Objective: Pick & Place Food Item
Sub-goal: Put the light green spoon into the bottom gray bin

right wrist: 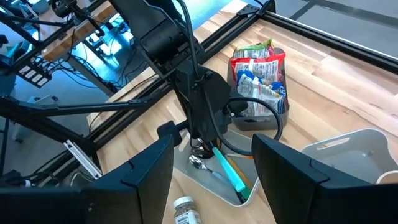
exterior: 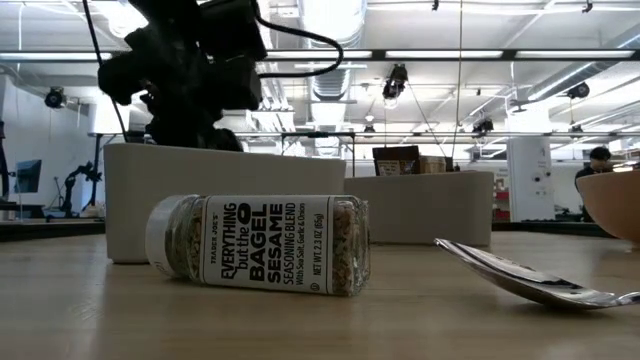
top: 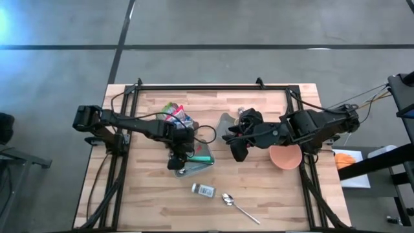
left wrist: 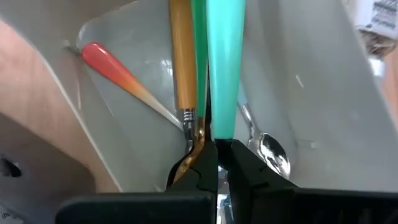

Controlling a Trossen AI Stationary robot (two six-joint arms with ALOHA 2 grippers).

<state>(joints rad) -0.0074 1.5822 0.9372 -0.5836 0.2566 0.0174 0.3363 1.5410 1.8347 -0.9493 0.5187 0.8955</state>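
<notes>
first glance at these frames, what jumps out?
The left gripper, shut, is down in the grey cutlery tray at the table's middle, among a teal-handled utensil and an orange-handled one. The right gripper hangs open beside it, above the table. Near the front edge, a jar of bagel seasoning lies on its side beside a loose spoon.

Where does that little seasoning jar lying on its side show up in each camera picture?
High view: seasoning jar lies on the table near the front edge, just left of the spoon.
Low view: jar in the foreground, label readable, spoon to its right.
Left wrist view: jar partly in view at the top right edge.
Right wrist view: jar at the bottom edge.
Shared landmark: the grey utensil tray behind the jar.
</notes>
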